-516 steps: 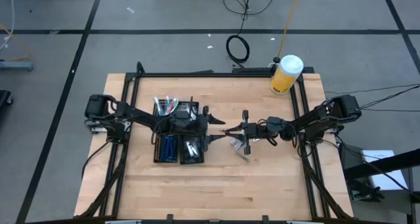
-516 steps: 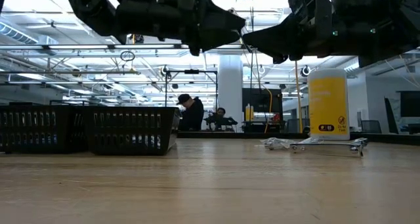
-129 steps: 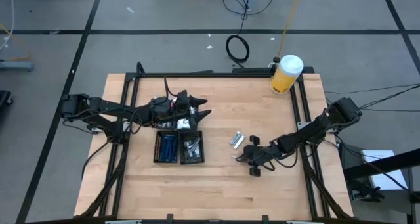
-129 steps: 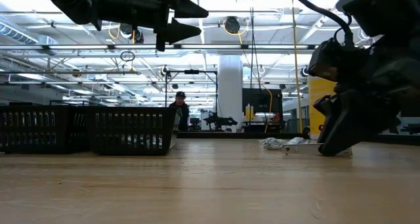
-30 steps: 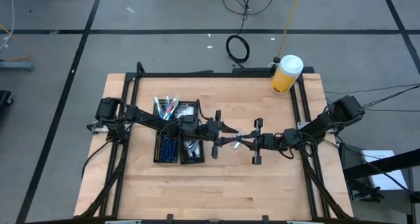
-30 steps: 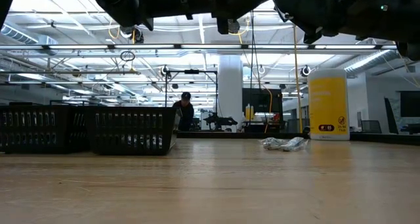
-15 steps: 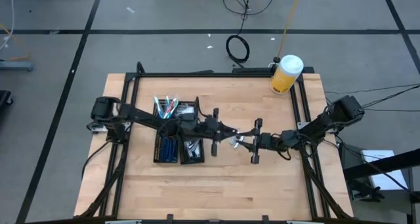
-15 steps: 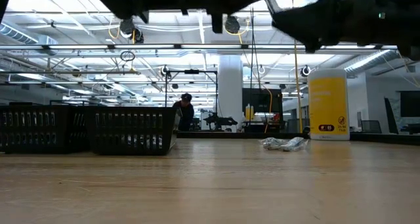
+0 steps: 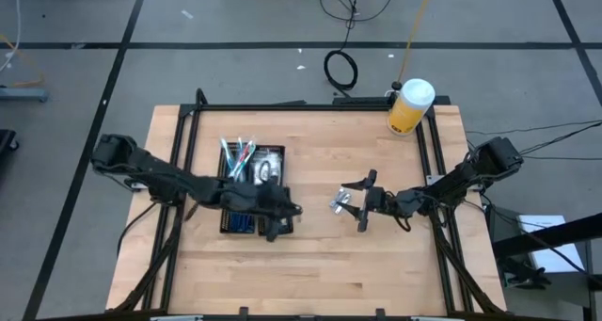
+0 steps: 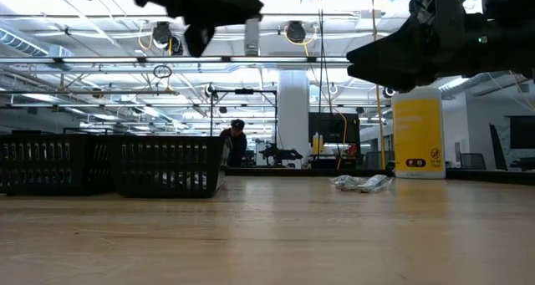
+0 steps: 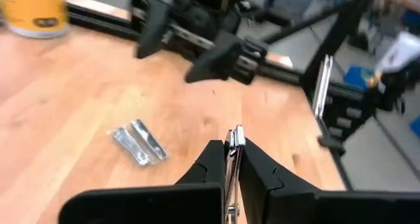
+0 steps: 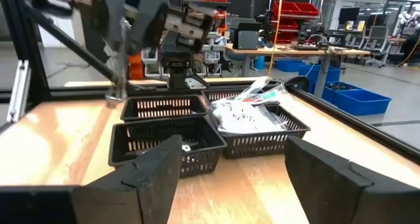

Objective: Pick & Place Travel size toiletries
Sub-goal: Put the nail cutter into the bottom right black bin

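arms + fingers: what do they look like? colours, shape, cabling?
Both arms are slim, jointed and black. The left arm and right arm each rise from a boxy base at the table's side rail. Dark cables trail off the right base. The left gripper has tapered matte-black fingers; the right gripper has broad, flat, wedge-shaped black fingers. No markings visible.

A grey floor (image 9: 85,86) with dark lines surrounds the wooden surface (image 9: 310,264); behind, a white pillar (image 10: 293,109), ceiling lights, perhaps workbenches.
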Controlling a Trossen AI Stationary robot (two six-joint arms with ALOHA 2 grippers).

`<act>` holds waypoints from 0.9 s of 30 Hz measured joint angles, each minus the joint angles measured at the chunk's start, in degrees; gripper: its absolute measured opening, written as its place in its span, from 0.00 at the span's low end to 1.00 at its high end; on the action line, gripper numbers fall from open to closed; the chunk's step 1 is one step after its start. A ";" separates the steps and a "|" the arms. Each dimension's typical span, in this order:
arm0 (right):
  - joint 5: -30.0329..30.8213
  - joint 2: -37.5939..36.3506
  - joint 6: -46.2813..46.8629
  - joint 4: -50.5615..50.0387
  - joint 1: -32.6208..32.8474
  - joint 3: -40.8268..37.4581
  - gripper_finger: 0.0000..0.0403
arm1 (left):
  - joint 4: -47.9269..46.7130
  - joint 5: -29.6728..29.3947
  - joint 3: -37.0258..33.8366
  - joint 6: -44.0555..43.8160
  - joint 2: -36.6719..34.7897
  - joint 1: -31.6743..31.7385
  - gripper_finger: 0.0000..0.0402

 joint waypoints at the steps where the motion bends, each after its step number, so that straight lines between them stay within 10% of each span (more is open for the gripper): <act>1: 0.01 0.00 0.55 0.10 0.00 0.01 0.64 | 1.39 -0.96 -1.61 -1.30 -1.10 -0.20 0.02; 27: 0.08 0.00 0.93 0.07 0.00 0.02 0.60 | -6.92 0.54 -13.93 -22.99 -5.11 1.37 0.05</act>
